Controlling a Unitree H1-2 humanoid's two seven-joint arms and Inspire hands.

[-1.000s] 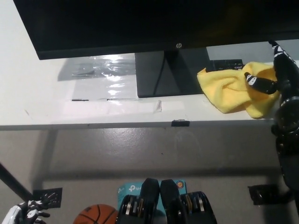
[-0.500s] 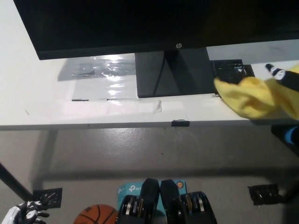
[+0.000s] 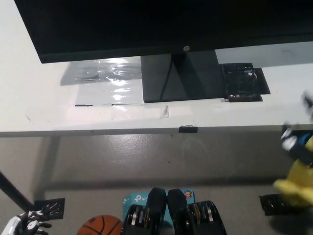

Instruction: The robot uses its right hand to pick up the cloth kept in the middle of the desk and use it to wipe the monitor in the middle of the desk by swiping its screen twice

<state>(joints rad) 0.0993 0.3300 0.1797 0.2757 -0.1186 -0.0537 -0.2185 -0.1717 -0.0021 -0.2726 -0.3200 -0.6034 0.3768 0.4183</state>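
Moved: yellow cloth point(image 3: 297, 185) has left the desk top with the right hand point(image 3: 299, 143), both now blurred at the right edge, below the desk's front edge.
Right hand: black, smeared by motion, grasping the cloth, which hangs just under it.
Left hand: white point(image 3: 23, 224), resting at lower left; its grip cannot be told.
Desk point(image 3: 44, 105): white, flat, with clear glossy tape patches and a dark square patch point(image 3: 243, 81), up and left of the right hand.
Monitor point(image 3: 161, 22): black, dark screen, on a rectangular black stand point(image 3: 178, 76).
Floor: grey, dull; an orange basketball point(image 3: 100, 225) lies beside the left hand.
Cloth: soft, bunched, bright yellow.
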